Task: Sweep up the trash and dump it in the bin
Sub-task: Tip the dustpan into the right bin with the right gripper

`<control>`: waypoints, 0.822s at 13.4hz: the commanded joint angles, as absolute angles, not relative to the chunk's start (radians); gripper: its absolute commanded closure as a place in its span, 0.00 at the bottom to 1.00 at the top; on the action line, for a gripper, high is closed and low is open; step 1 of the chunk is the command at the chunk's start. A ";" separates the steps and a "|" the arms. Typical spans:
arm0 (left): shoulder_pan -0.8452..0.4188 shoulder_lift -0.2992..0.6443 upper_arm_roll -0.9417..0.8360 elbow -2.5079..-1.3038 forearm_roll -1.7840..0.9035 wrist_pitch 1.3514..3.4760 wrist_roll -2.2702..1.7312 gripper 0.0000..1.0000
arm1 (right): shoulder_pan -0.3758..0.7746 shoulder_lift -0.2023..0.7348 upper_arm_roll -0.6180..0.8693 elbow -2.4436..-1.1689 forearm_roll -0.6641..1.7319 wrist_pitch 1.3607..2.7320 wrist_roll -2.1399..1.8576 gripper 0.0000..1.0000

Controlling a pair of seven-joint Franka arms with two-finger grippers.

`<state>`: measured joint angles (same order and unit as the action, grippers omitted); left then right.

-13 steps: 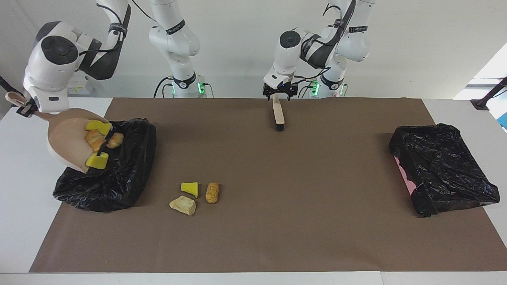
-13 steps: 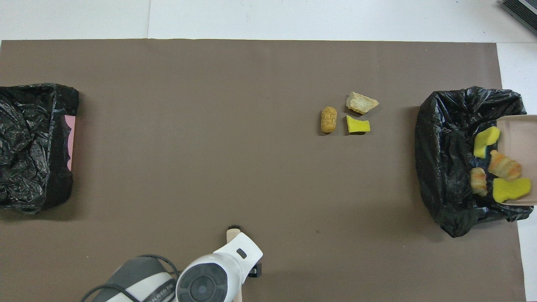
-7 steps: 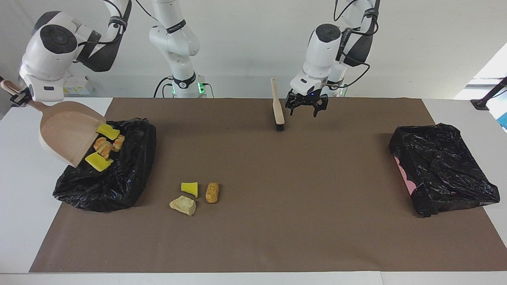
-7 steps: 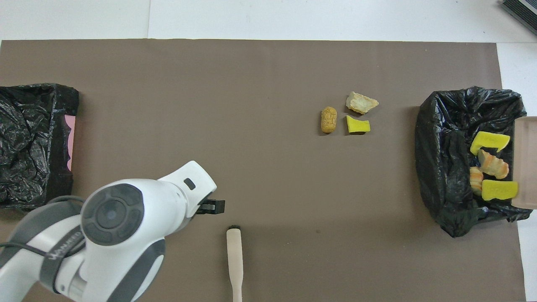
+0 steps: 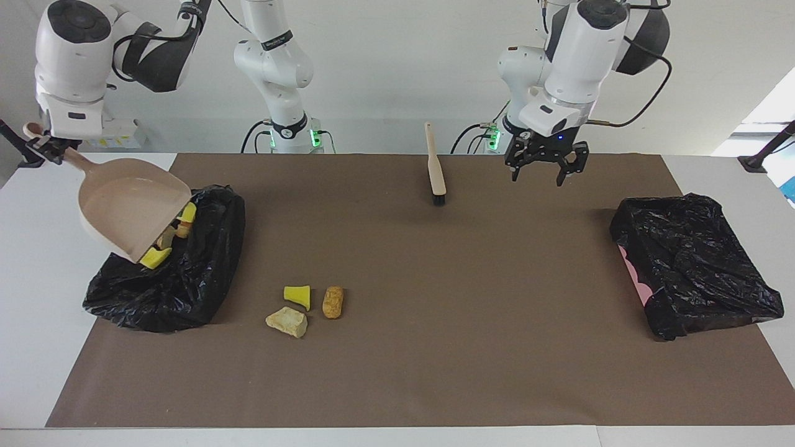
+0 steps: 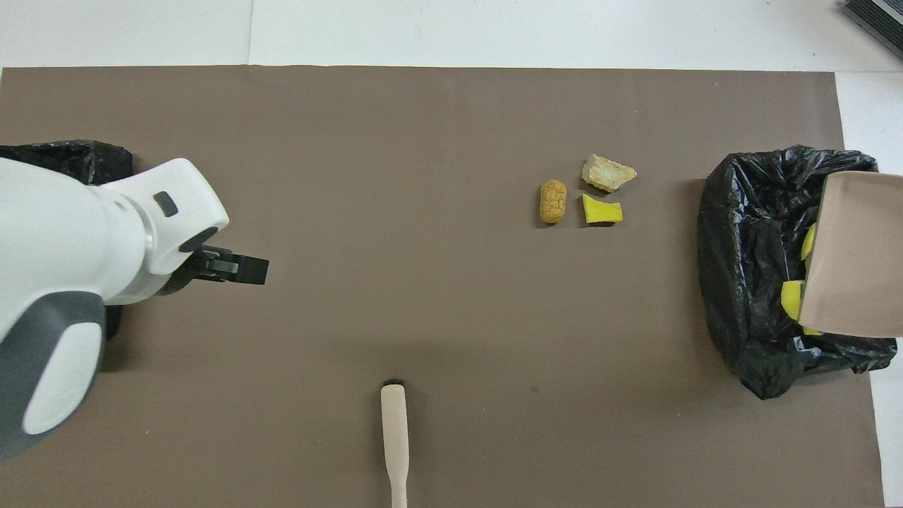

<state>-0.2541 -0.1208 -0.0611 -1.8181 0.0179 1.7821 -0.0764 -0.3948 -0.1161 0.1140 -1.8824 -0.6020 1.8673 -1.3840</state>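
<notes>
Trash splits into 2 lots on my screens. 3 scraps lie loose on the brown mat point(image 5: 435, 372) in a tight cluster: a yellow sponge wedge point(image 5: 297, 295) point(image 6: 602, 210), a brown bread roll point(image 5: 333, 302) point(image 6: 552, 201) just beside it, and a pale tan lump point(image 5: 287, 322) point(image 6: 607, 173) just beside the wedge, farther from the robots. The other scraps point(image 5: 163, 243) point(image 6: 794, 296) show as yellow and tan bits at the lip of the dustpan point(image 5: 133, 208) point(image 6: 850, 257), over the open black bin bag point(image 5: 180, 285) point(image 6: 748, 268) at the right arm's end of the table point(image 5: 37, 347); the pan covers most of them, so I cannot count them or tell whether they have dropped into the bag.

I see the right gripper point(image 5: 45, 148) with its jaws pinching the dustpan's handle, holding the pan tilted steeply, mouth down toward the bag.

I see the left gripper point(image 5: 545, 162) point(image 6: 229, 267) up in the air over the mat, between the brush point(image 5: 436, 166) point(image 6: 395, 441) and the second black bag point(image 5: 695, 267) point(image 6: 85, 159) at the left arm's end. Its jaws are spread and hold nothing.

The brush lies flat on the mat near the robots' edge, bristle end pointing away from them, well apart from the 3 loose scraps and from both bags.
</notes>
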 commanded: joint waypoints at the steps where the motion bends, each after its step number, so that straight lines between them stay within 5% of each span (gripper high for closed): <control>1: -0.164 -0.100 -0.071 -1.662 0.031 1.642 0.032 0.00 | -0.345 -0.124 0.121 -1.881 -0.482 1.816 -1.362 1.00; 5: -0.094 -0.083 -0.066 -1.559 0.022 1.516 0.084 0.00 | -0.259 -0.118 0.121 -1.884 -0.335 1.815 -1.324 1.00; 8: -0.058 0.024 -0.066 -1.387 0.020 1.407 0.117 0.00 | -0.171 -0.095 0.123 -1.894 -0.259 1.815 -1.173 1.00; 11: -0.055 0.006 -0.060 -1.391 0.020 1.413 0.124 0.00 | -0.052 -0.054 0.123 -1.894 -0.200 1.821 -0.940 1.00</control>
